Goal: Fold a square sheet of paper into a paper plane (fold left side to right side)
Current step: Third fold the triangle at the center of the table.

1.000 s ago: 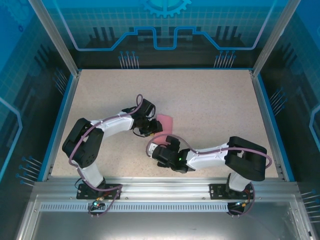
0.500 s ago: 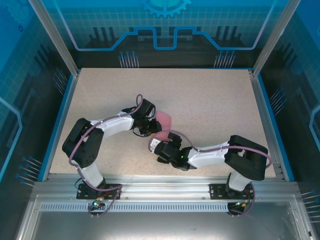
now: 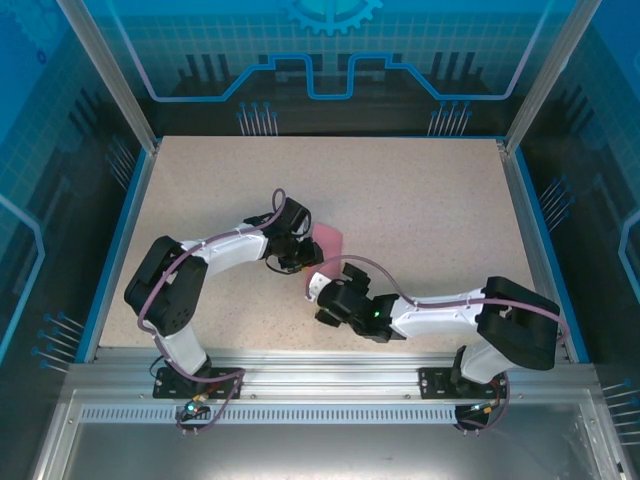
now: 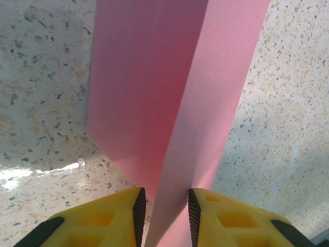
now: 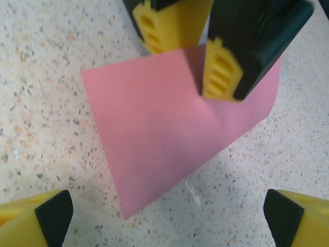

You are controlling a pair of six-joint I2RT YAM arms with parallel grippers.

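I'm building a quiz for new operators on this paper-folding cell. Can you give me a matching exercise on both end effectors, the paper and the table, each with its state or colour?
Things:
1. left end effector
2. right end effector
3. square sheet of paper
4. table

States or colours:
A. speckled beige
B. jaws wide open, nothing between them
C. pink, partly folded
D. partly closed around the paper

Pairs: 1-D, 2-B, 3-C, 4-A
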